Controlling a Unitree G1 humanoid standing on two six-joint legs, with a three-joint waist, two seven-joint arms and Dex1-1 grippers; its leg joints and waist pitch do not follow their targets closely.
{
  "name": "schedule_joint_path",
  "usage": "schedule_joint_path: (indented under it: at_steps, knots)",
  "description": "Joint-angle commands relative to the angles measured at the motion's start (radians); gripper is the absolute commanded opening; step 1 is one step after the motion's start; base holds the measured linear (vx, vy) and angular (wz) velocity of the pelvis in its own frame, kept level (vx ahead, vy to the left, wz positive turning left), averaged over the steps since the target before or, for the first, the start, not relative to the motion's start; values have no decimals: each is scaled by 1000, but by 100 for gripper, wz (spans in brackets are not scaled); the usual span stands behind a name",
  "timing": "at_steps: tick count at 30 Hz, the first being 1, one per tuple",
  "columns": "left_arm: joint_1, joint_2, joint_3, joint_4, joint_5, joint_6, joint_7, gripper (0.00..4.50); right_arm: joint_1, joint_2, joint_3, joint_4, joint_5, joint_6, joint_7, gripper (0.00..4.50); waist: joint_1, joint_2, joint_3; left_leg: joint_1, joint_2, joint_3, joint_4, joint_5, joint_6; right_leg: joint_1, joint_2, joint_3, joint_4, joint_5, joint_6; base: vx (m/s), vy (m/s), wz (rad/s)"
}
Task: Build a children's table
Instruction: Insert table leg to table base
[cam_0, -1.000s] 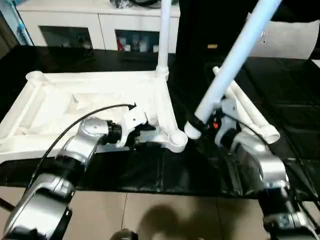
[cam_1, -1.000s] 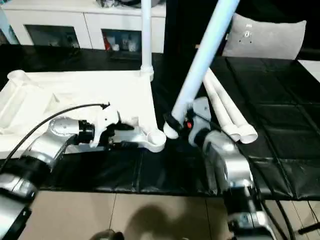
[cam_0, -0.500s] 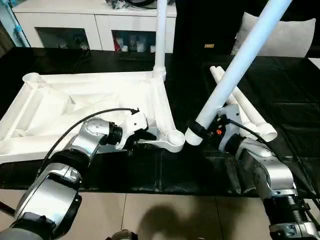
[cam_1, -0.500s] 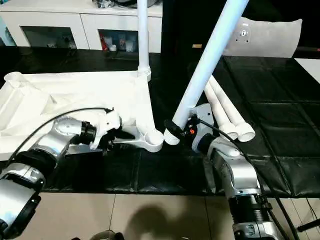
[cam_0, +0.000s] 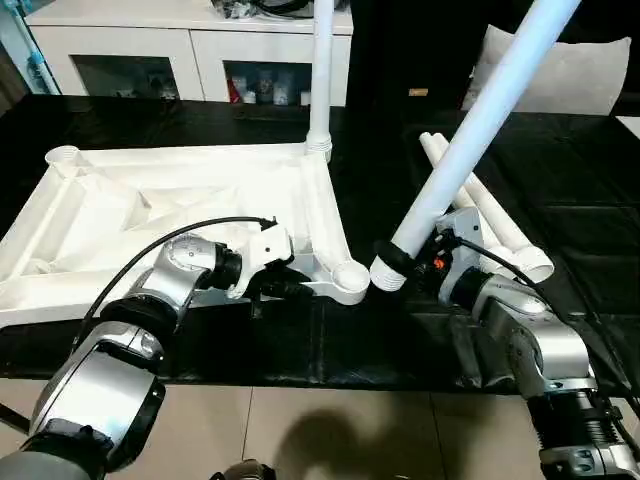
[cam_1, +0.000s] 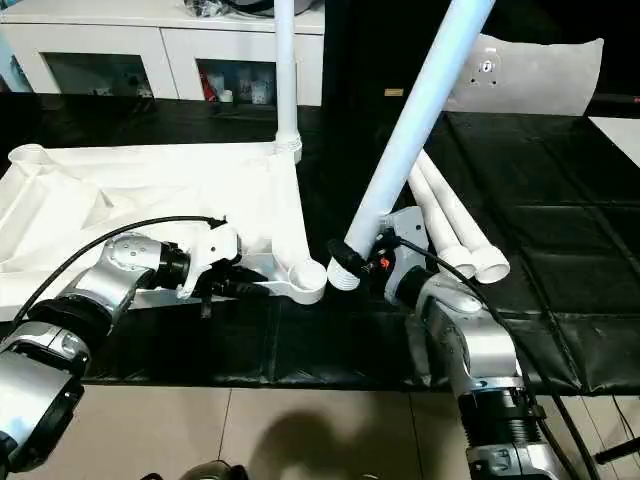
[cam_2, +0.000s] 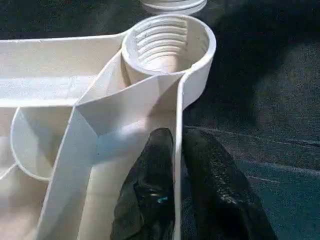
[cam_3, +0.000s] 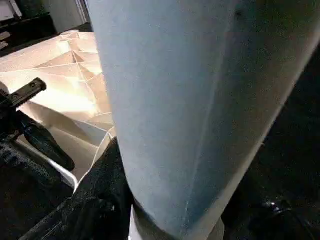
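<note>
Upside down on the black table (cam_0: 250, 345): the white tabletop (cam_0: 120, 210), ribs up, one leg already upright (cam_0: 321, 70) in the far corner socket. At the near edge, left end effector (cam_0: 283, 288) now pinched onto the thin rim wall (cam_2: 176, 150) of the tabletop, one black finger (cam_2: 150, 195) inside the rim and the other outside, as seen from the left wrist; a second ago much wider apart, so a clamp just made or nearly made. Just beyond the fingers, the empty threaded socket (cam_2: 167, 42) at the near corner. Probably meant to steady the tabletop for the next leg. Further right, right end effector (cam_0: 415, 262) gripping a tilted leg (cam_0: 470, 140) low on its shaft, jaws about half spread around the tube, no change in that grip. Flared end (cam_0: 385, 275) of this leg just beside the socket, not yet over it. Next: align and screw in, by the look of it. Farthest right, two spare legs (cam_0: 500, 225) flat on the table.
</note>
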Motion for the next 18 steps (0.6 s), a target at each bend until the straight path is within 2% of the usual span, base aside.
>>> schedule_joint_path:
  at_steps: [1, 5, 8, 9, 10, 13, 15, 18]
  knots:
    - [-10, 10, -4, 18, 37, -14, -1, 31, -32, 1, 16, -19, 17, -1, 24, 191, 4, 9, -76, 38, 57, -28, -75, -301, -21, 42, -69, 42, -69, -124, -263, 0, 0, 0]
    - [-2, 11, -9, 15, 44, -26, -6, 12, -50, -17, 27, -28, 18, 20, 49, 191, 3, 11, -75, 40, 58, -29, -77, -316, -27, 41, -68, 41, -69, -128, -264, 0, 0, 0]
    - [15, 5, -18, -25, 44, -52, -33, 4, -65, -36, 41, -65, 44, 72, 95, 191, 5, 11, -76, 40, 60, -28, -76, -305, -21, 43, -66, 41, -65, -103, -273, 0, 0, 0]
    - [17, 2, -16, -30, 42, -53, -37, 0, -66, -37, 44, -70, 46, 77, 102, 191, 8, 14, -77, 39, 62, -28, -75, -291, -17, 43, -67, 41, -62, -75, -276, 0, 0, 0]
    - [29, -3, -19, -54, 37, -55, -52, 0, -66, -40, 56, -79, 47, 87, 115, 191, 9, 11, -79, 41, 63, -27, -76, -283, -13, 42, -66, 40, -60, -50, -282, 0, 0, 0]
    - [64, -21, -29, -128, 24, -51, -86, 0, -66, -42, 91, -94, 41, 106, 140, 191, 11, 10, -78, 39, 62, -25, -75, -273, -8, 41, -67, 40, -59, -38, -289, 0, 0, 0]
    - [82, -31, -32, -167, 18, -39, -97, 0, -67, -44, 111, -94, 34, 117, 153, 191, 16, 8, -77, 38, 62, -24, -74, -276, -6, 41, -71, 41, -62, -70, -284, 0, 0, 0]
    - [112, -42, -39, -228, 16, -20, -96, 0, -72, -58, 156, -75, -1, 128, 170, 191, 26, 3, -72, 44, 66, -25, -78, -316, -24, 35, -75, 44, -70, -175, -256, 0, 0, 0]
